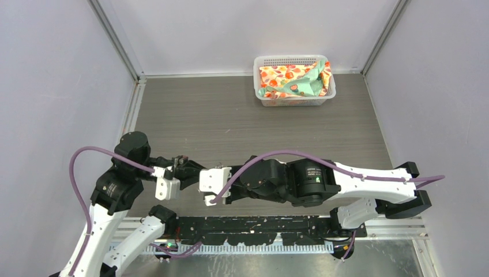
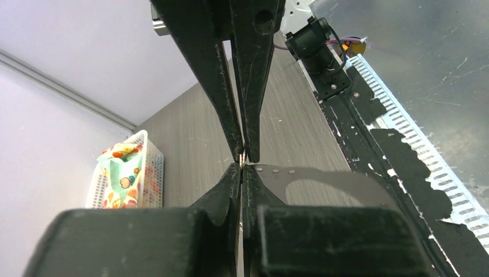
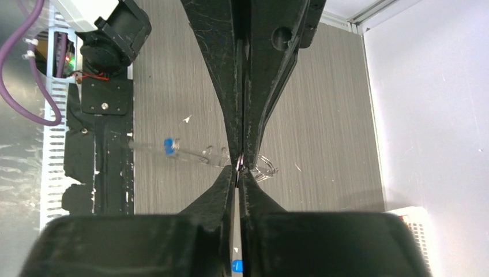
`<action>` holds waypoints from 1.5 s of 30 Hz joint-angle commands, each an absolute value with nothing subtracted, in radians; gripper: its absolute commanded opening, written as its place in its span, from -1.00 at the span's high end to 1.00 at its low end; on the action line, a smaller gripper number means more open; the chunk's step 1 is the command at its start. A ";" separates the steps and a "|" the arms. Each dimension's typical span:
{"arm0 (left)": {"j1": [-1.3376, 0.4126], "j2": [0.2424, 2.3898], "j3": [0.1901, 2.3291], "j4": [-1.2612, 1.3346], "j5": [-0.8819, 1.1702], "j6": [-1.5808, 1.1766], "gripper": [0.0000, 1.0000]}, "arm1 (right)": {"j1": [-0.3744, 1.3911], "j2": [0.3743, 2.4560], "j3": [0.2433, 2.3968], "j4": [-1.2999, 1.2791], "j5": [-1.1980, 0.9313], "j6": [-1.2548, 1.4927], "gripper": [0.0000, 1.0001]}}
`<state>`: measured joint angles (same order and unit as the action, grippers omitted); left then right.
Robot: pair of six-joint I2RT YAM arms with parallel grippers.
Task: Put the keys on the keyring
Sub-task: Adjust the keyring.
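Okay, left gripper (image 2: 242, 157) fully closed, contents unclear; right gripper (image 3: 239, 166) pinched at keyring (image 3: 268, 168) wire. Confirm grip before threading blue key (image 3: 169, 144).

The left arm (image 1: 95, 236) and the right arm (image 1: 375, 182) share one build: glossy white shell links dotted with small dark screws, joined by rounded black motor housings. The right arm's largest black housing (image 1: 308, 182) is a fat cylinder bearing a small white label and a green light. A purple cable (image 1: 78, 173) belongs to the left arm, a second purple cable (image 1: 288, 154) to the right. A white boxy block backs each claw. The left claw (image 2: 242, 158) and right claw (image 3: 239, 166) have matt black fingers (image 3: 216, 69), scuffed and scratched, tapering to thin tips, with a round hole (image 3: 281, 36) near the root.
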<state>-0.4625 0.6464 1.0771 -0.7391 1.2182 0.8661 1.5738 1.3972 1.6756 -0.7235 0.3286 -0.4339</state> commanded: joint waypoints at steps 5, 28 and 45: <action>-0.465 0.646 1.104 -0.674 1.265 0.809 0.98 | 1.577 1.395 1.693 -0.647 0.384 -0.438 0.98; -0.465 0.638 0.971 -0.072 1.215 -0.126 0.46 | 1.526 1.007 1.121 0.117 0.162 -0.263 0.98; -0.465 0.634 0.982 -0.060 1.303 -0.187 0.46 | 1.514 1.058 1.140 0.109 0.164 -0.253 0.98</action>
